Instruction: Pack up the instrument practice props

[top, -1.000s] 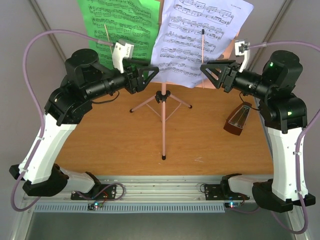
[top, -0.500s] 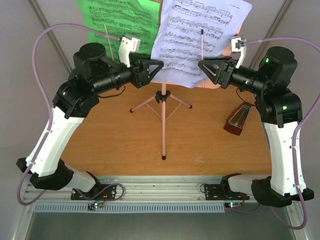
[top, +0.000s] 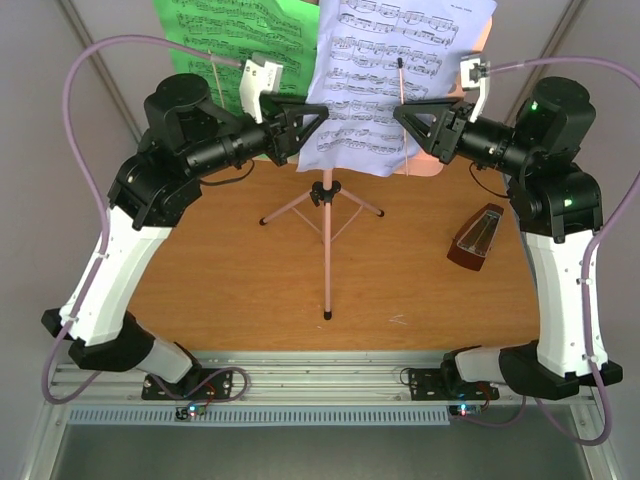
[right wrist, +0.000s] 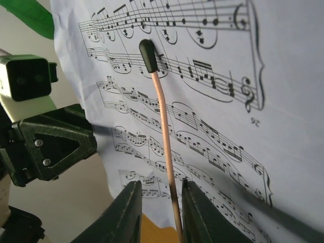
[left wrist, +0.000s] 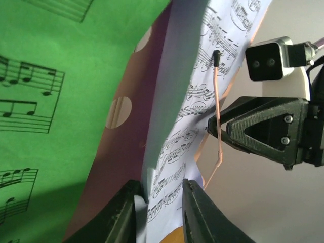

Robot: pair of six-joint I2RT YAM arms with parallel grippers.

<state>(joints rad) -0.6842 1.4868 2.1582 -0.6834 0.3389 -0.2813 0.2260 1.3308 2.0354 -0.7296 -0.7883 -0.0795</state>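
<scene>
The pink tripod music stand (top: 326, 230) is upright mid-table, with a green music sheet (top: 230, 30) and a white music sheet (top: 400, 50) on its perforated desk (left wrist: 126, 152). My left gripper (top: 316, 120) straddles the white sheet's left edge (left wrist: 167, 126); the jaws are narrow but a gap shows beside the paper. My right gripper (top: 402, 115) straddles the stand's thin pink retaining wire (right wrist: 163, 126) in front of the white sheet (right wrist: 212, 101), and its fingers stand apart. The reddish-brown metronome (top: 478, 238) sits on the table at the right, untouched.
The stand's three legs (top: 300, 205) spread over the wooden tabletop (top: 230, 280). Grey walls close in at the back and sides. Purple cables (top: 75, 90) loop off both arms. An aluminium rail (top: 320, 380) runs along the near edge.
Both arms have risen and reached in toward the white sheet from either side. Both pairs of jaws have narrowed, the left around the sheet's edge and the right around the retaining wire.
</scene>
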